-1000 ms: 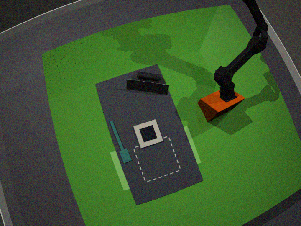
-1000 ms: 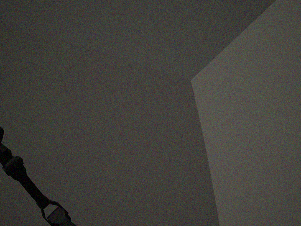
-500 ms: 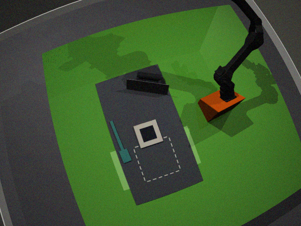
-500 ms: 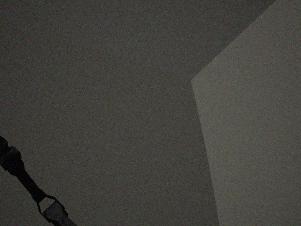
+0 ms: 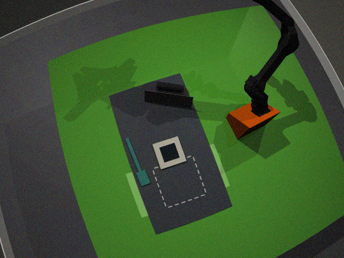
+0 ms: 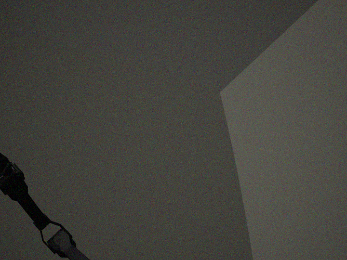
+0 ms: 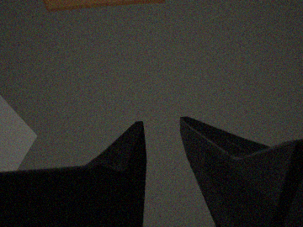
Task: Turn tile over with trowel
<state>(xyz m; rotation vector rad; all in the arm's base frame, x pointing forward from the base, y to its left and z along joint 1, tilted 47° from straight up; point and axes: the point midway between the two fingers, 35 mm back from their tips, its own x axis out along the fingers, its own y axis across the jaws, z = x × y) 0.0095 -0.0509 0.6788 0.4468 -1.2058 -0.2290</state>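
Note:
The tile [image 5: 155,152] lies flat on the dark mat [image 5: 216,199], a pale square with a dark square in the middle of its upper face. Its lower edge overlaps the upper side of the dashed outline [image 5: 169,206]; most of the tile is outside. The teal trowel [image 5: 143,177] lies along the mat's left edge, blade toward the bottom and handle up, apart from the tile. My gripper [image 7: 162,126] shows in the wrist view with its fingers a little apart and nothing between them. It is out of sight in the top and exterior views, away from the trowel and tile.
A black upright panel [image 5: 167,99] stands on the mat's upper part, with a dark bar [image 5: 169,87] behind it. An orange block [image 5: 242,117] under the arm's base is to the right of the mat. Pale green strips [image 5: 136,195] [image 5: 220,165] lie beside the mat.

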